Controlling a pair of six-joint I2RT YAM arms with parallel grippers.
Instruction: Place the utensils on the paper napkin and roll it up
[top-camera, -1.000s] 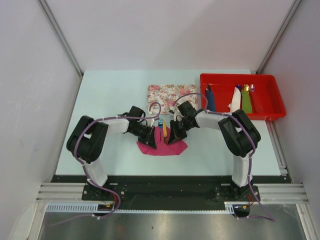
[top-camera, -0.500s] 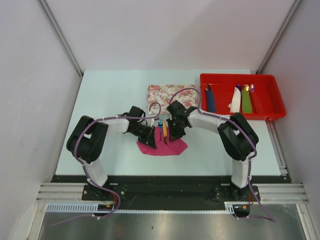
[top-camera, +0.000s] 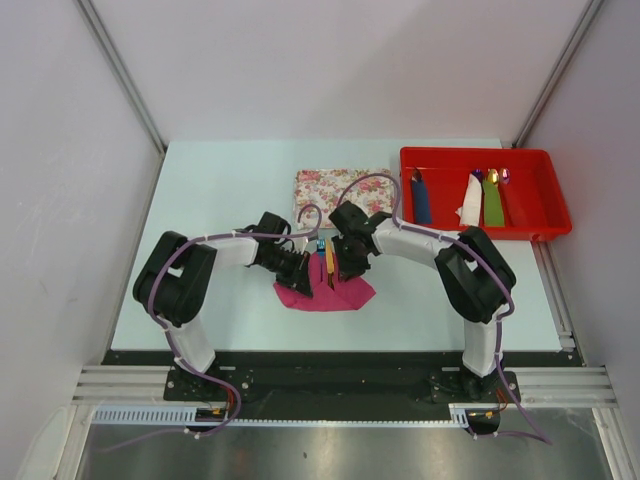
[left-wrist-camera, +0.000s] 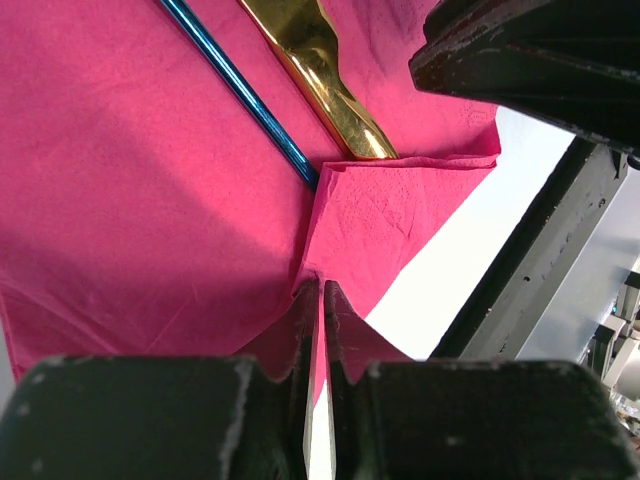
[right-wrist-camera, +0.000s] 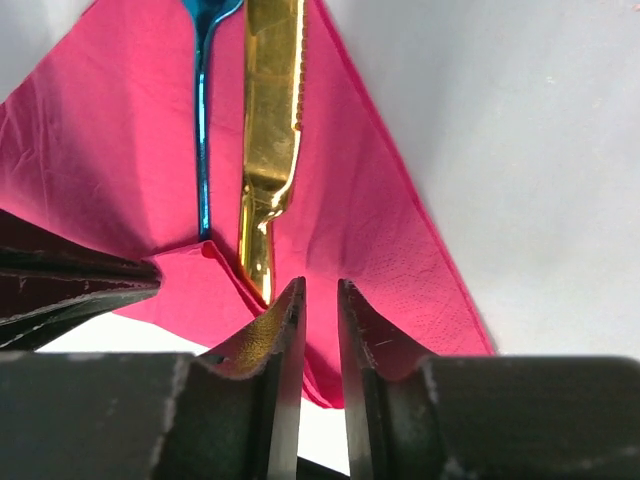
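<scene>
Top view: right arm (top-camera: 352, 258) now nearer fork (top-camera: 320, 245).

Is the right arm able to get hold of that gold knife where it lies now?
Probably yes: the right gripper hangs just past the gold knife handle's end, nothing between them, though the folded pink napkin corner overlaps that end.

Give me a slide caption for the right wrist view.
Gold knife and blue fork lying on magenta paper napkin, corner folded over their handles.
</scene>
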